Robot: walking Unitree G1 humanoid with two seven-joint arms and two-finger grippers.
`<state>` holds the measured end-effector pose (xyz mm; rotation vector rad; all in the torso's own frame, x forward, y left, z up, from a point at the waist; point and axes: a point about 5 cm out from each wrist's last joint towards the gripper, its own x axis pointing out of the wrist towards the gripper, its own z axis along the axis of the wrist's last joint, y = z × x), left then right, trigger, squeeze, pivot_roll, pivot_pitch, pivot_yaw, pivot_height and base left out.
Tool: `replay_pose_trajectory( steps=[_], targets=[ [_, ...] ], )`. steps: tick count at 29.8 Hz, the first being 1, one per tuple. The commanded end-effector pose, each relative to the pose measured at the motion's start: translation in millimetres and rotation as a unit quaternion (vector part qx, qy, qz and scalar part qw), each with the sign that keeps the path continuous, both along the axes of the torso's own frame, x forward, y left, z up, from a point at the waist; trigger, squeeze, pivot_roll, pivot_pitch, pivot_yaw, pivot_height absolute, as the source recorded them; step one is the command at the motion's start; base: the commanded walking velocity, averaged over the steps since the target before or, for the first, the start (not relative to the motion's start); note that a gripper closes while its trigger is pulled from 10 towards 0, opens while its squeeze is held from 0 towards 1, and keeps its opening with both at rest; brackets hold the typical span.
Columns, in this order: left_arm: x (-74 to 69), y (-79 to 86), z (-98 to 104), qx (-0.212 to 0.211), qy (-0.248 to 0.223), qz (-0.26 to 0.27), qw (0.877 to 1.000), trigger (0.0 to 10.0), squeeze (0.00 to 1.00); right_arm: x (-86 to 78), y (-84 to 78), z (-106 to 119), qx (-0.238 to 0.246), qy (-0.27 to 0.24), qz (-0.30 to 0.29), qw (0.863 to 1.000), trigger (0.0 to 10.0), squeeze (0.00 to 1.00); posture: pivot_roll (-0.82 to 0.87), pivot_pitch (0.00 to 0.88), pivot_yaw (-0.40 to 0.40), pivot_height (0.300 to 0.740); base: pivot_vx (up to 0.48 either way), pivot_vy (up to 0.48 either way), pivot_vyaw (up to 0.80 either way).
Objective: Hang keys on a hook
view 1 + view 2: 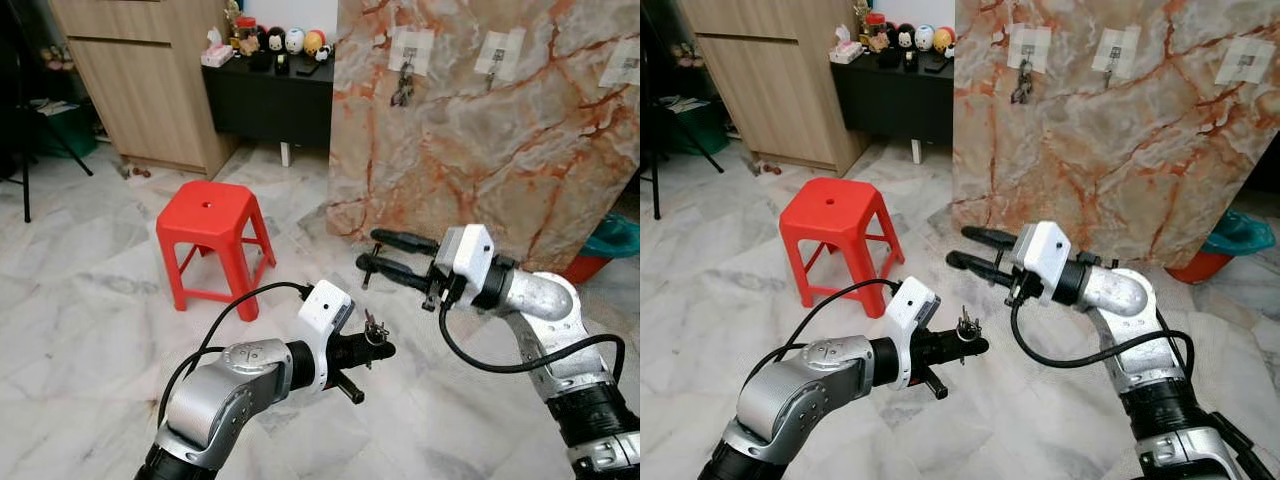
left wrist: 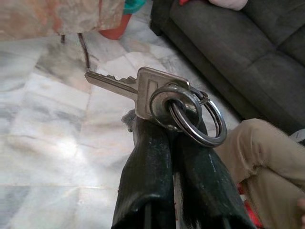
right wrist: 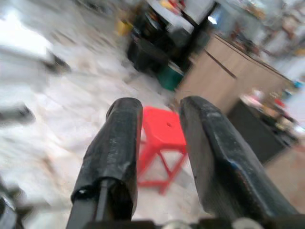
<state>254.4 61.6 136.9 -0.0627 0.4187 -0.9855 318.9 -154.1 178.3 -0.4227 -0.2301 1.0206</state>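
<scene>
My left gripper (image 1: 383,349) is shut on a bunch of silver keys (image 1: 375,326) with steel rings (image 2: 190,117), held low over the marble floor. In the left wrist view one key (image 2: 125,85) sticks out sideways past the fingertips. My right gripper (image 1: 368,250) hangs open and empty, a little above and to the right of the keys, pointing left. On the marble-patterned board (image 1: 480,140) ahead are three white hook plates: the left hook (image 1: 408,50) carries another key bunch (image 1: 402,88), the middle hook (image 1: 497,55) a small key, and the right hook (image 1: 625,62) looks bare.
A red plastic stool (image 1: 212,240) stands on the floor to the left. A black cabinet (image 1: 270,95) with figurines and a wooden wardrobe (image 1: 140,70) are behind it. A teal basin (image 1: 612,240) sits at the board's right foot. A dark sofa (image 2: 248,43) and a person's leg (image 2: 267,152) are nearby.
</scene>
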Motion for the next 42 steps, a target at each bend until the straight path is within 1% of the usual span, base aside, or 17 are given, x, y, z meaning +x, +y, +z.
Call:
replay_pose_trajectory(
  steps=[1, 3, 6, 8, 10, 14, 16, 17, 19, 21, 22, 23, 29, 33, 37, 38, 42],
  targets=[
    [10.0, 19.6, -11.8, 0.056, -0.015, 0.04, 0.998, 10.0, 0.0, 2.4, -5.8, -8.0, -0.017, 0.012, -0.029, 0.999, 10.0, 0.0, 0.0, 0.0, -0.006, 0.74, 0.0, 0.0, 0.0],
    [19.6, 52.8, -47.9, 0.176, -0.02, 0.091, 0.98, 10.0, 0.0, 5.7, -8.2, -25.2, -0.032, 0.039, -0.074, 0.996, 10.0, 0.0, 0.01, 0.0, -0.005, 0.74, 0.0, 0.0, 0.0],
    [18.7, 67.2, -65.8, 0.214, -0.001, 0.107, 0.971, 10.0, 0.0, 7.2, -9.2, -34.8, -0.039, 0.06, -0.098, 0.993, 10.0, 0.0, 0.0, 0.0, -0.003, 0.74, 0.0, 0.0, 0.0],
    [7.8, 88.0, -98.5, 0.263, 0.045, 0.128, 0.955, 10.0, 0.0, 6.0, -10.3, -56.0, -0.048, 0.092, -0.132, 0.986, 10.0, 0.0, 0.0, 0.0, -0.002, 0.74, 0.0, 0.0, 0.0],
    [-17.6, 113.6, -139.1, 0.248, 0.131, 0.195, 0.94, 10.0, 0.0, 1.7, -11.8, -92.3, -0.038, 0.158, -0.214, 0.963, 10.0, 0.0, 0.0, 0.0, 0.003, 0.74, 0.0, 0.0, 0.0],
    [-27.7, 132.4, -157.5, 0.225, 0.182, 0.272, 0.918, 10.0, 0.0, -0.4, -14.0, -106.0, -0.027, 0.192, -0.256, 0.947, 10.0, 0.0, 0.02, 0.0, 0.004, 0.74, 0.0, 0.0, 0.0],
    [-71.9, 154.9, -195.3, 0.397, 0.197, 0.162, 0.881, 10.0, 0.0, -4.3, -13.0, -121.3, -0.049, 0.219, -0.279, 0.934, 10.0, 0.0, 0.02, 0.0, 0.01, 0.74, 0.0, 0.0, 0.0],
    [-71.9, 154.9, -195.3, 0.397, 0.197, 0.162, 0.881, 10.0, 0.0, -4.3, -13.0, -121.3, -0.049, 0.219, -0.279, 0.934, 10.0, 0.0, 0.02, 0.0, 0.01, 0.74, 0.0, 0.0, 0.0],
    [-107.2, 175.1, -213.6, 0.503, 0.206, 0.06, 0.837, 10.0, 0.0, -5.7, -11.6, -125.2, -0.068, 0.223, -0.272, 0.934, 10.0, 0.0, 0.02, 0.006, 0.015, 0.74, 0.0, 0.0, 0.0],
    [-121.8, 184.6, -218.2, 0.55, 0.2, -0.009, 0.811, 10.0, 0.0, -5.8, -12.0, -126.8, -0.075, 0.225, -0.273, 0.932, 10.0, 0.0, 0.02, 0.007, 0.017, 0.74, 0.0, 0.0, 0.0],
    [-134.8, 194.6, -219.5, 0.588, 0.199, -0.08, 0.78, 10.0, 0.0, -5.5, -13.6, -126.8, -0.091, 0.22, -0.271, 0.933, 10.0, 0.0, 0.03, 0.012, 0.02, 0.74, 0.0, 0.0, 0.0],
    [-137.1, 197.1, -219.4, 0.598, 0.196, -0.099, 0.771, 10.0, 0.0, -5.4, -13.9, -126.8, -0.096, 0.218, -0.27, 0.933, 10.0, 0.0, 0.03, 0.012, 0.02, 0.74, 0.0, 0.0, 0.0],
    [-105.1, 197.1, -209.8, 0.586, 0.134, -0.04, 0.798, 10.0, 0.0, -0.4, -10.4, -115.3, -0.097, 0.187, -0.255, 0.944, 10.0, 0.0, 0.04, 0.012, 0.022, 0.74, 0.0, 0.0, 0.0],
    [-59.4, 190.2, -187.7, 0.588, 0.044, -0.037, 0.807, 10.0, 0.0, 9.0, -5.8, -94.8, -0.081, 0.144, -0.247, 0.955, 10.0, 0.0, 0.04, 0.003, 0.025, 0.74, 0.0, 0.0, 0.0],
    [-18.0, 162.2, -149.1, 0.529, -0.049, 0.003, 0.848, 10.0, 0.0, 11.5, -0.7, -74.7, -0.037, 0.126, -0.218, 0.967, 10.0, 0.0, 0.03, 0.0, 0.026, 0.74, 0.0, 0.0, 0.0],
    [1.6, 143.4, -121.3, 0.484, -0.105, 0.03, 0.868, 10.0, 0.0, 10.9, 1.3, -65.5, -0.023, 0.115, -0.2, 0.973, 10.0, 0.0, 0.03, 0.0, 0.025, 0.74, 0.0, 0.0, 0.0],
    [32.2, 104.7, -63.5, 0.341, -0.18, 0.094, 0.918, 10.0, 0.0, 9.8, 2.2, -52.4, -0.018, 0.086, -0.173, 0.981, 10.0, 0.0, 0.03, 0.0, 0.018, 0.74, 0.0, 0.0, 0.0]
  ],
)
